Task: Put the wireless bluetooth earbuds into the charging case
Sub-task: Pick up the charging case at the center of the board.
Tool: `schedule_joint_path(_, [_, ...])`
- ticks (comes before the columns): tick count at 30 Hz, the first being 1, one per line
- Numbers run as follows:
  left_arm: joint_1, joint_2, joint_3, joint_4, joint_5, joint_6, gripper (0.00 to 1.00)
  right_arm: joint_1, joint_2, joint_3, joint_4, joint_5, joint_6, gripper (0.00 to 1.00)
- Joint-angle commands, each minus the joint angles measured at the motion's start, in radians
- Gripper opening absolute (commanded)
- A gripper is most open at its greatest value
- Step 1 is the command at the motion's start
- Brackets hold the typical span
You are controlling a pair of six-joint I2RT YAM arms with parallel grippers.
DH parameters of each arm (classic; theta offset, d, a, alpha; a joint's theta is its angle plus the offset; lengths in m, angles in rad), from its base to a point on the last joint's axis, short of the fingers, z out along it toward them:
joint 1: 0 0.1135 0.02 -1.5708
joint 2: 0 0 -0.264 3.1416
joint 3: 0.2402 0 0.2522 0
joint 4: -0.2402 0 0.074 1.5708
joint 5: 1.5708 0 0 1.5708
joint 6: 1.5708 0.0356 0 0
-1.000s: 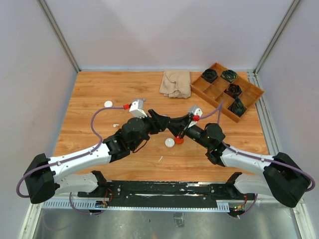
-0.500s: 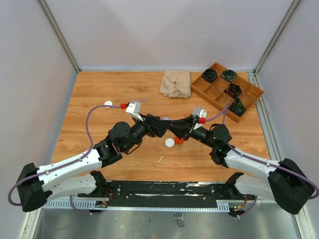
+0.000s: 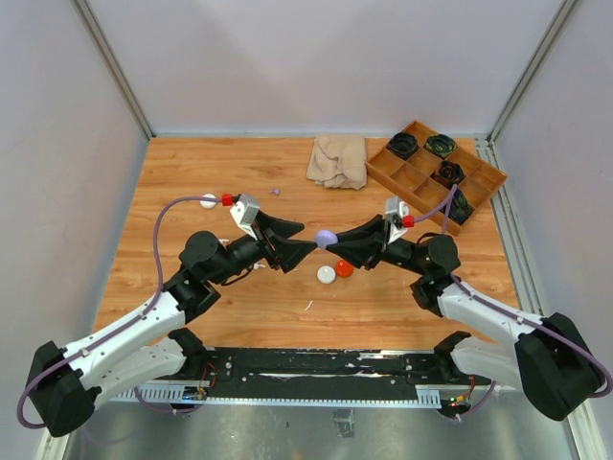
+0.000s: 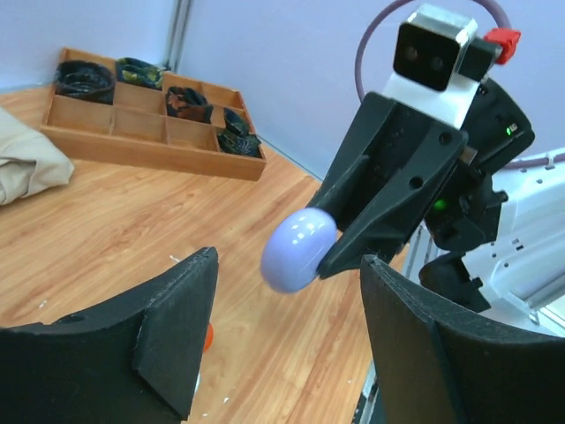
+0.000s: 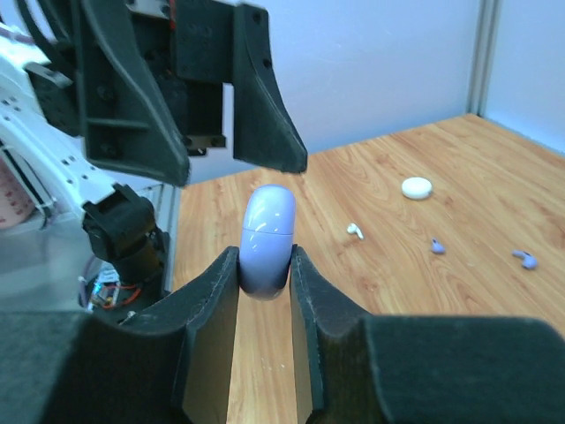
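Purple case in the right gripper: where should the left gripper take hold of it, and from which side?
Probably the rounded half of the purple case that sticks out past the right gripper. The left gripper faces it head-on with jaws open, so come straight in on that free end, pads across its broad faces.

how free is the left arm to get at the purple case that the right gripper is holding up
Likely yes. The purple case is pinched in the right gripper with part of it sticking out, and the left gripper faces it open, with nothing between them.
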Motion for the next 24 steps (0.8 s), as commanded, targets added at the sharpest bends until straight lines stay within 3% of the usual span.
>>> schedule_joint_path(1, [0.057, 0.014, -0.027, 0.122, 0.225, -0.005, 0.69, -0.028, 0.011, 0.047, 0.156, -0.103, 0.131, 0.01])
schedule_joint_path(12, [0.073, 0.093, -0.034, 0.250, 0.340, -0.063, 0.54, -0.030, 0.077, 0.069, 0.294, -0.165, 0.232, 0.01])
schedule_joint_path(18, [0.073, 0.101, -0.024, 0.236, 0.349, -0.049, 0.39, -0.030, 0.100, 0.077, 0.304, -0.201, 0.240, 0.01])
schedule_joint_path(24, [0.073, 0.085, -0.005, 0.148, 0.331, 0.018, 0.19, -0.029, 0.101, 0.089, 0.224, -0.236, 0.204, 0.10])
